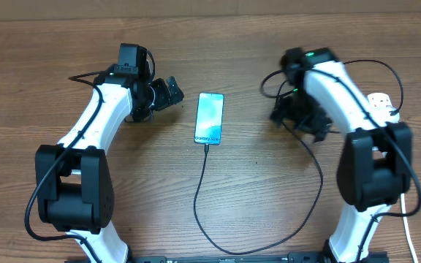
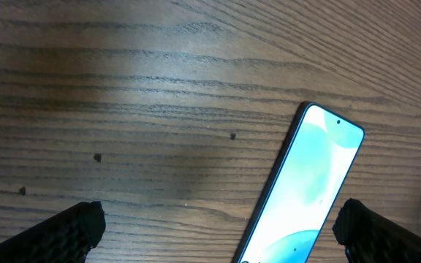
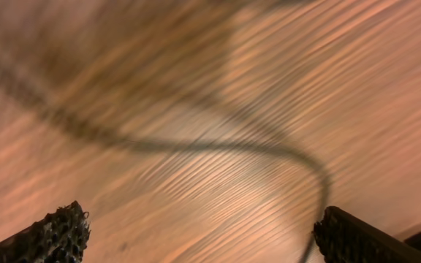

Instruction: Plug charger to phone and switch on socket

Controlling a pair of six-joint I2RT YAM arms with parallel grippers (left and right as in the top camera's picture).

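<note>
Table (image 1: 254, 190): brown wood-grain top, fills approx. the whole overhead view, grain runs left to right. Light is even and shadows are soft. At the far edge there is a paler beige band (image 1: 210, 4); wall or floor, cannot tell. Left wrist view: a few small dark specks (image 2: 97, 156) on the wood, w/ a lighter sheen toward the top. Right wrist view: the wood is blurred, w/ reddish tint.

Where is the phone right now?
In the overhead view the phone lies mid-table between the arms, just right of the left pincer, with the charger at its near end.
</note>
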